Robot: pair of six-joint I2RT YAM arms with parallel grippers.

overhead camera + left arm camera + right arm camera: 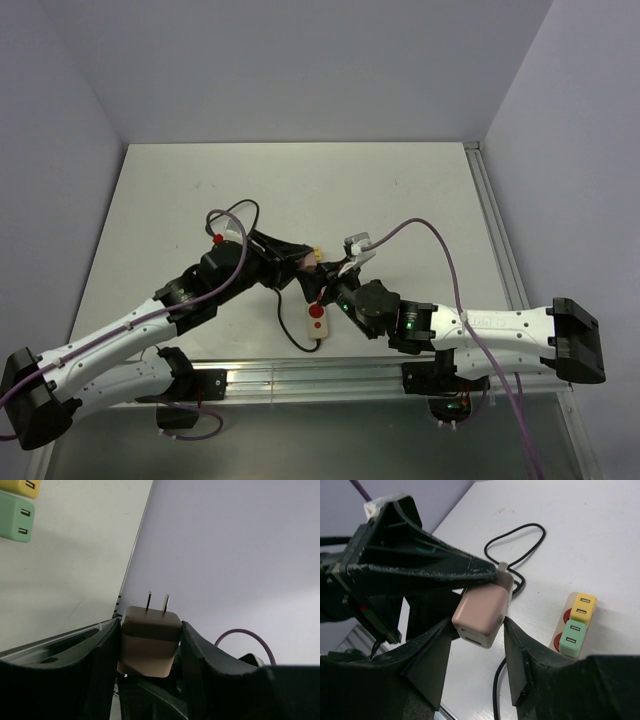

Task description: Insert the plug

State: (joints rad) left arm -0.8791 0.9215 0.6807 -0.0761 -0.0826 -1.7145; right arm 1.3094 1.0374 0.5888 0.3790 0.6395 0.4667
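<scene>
Plug [482, 612]: brown, in the air above the bench [400, 190], near the power strip [572, 622].
Left gripper [150, 629]: closed on the plug's two sides.
Right gripper [477, 630]: half open, fingers close beside the plug; whether they press it, I cannot tell.

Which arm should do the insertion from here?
Right, probably: the right gripper flanks the plug from behind, with the power strip ahead in its wrist view. The left gripper holds it with prongs aimed at the wall.
</scene>
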